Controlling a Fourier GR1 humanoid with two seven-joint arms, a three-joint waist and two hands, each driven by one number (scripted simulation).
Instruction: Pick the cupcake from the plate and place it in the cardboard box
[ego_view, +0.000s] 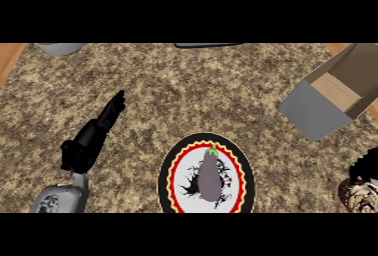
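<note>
Cupcake (359, 196): off the plate (168, 172); fingers of my right hand (367, 167) curled round it.
Cardboard box (332, 92): open, well apart; placing not yet done.
Left hand (94, 136): fingers straight, idle.

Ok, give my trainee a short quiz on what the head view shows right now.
1. True or false: a purple eggplant lies on the plate.
2. Where in the view is the cardboard box? A) upper right B) lower left C) on the plate
3. Fill in: the left hand has its fingers ____ (straight or curled).

Key: 1 true; 2 A; 3 straight.
</note>
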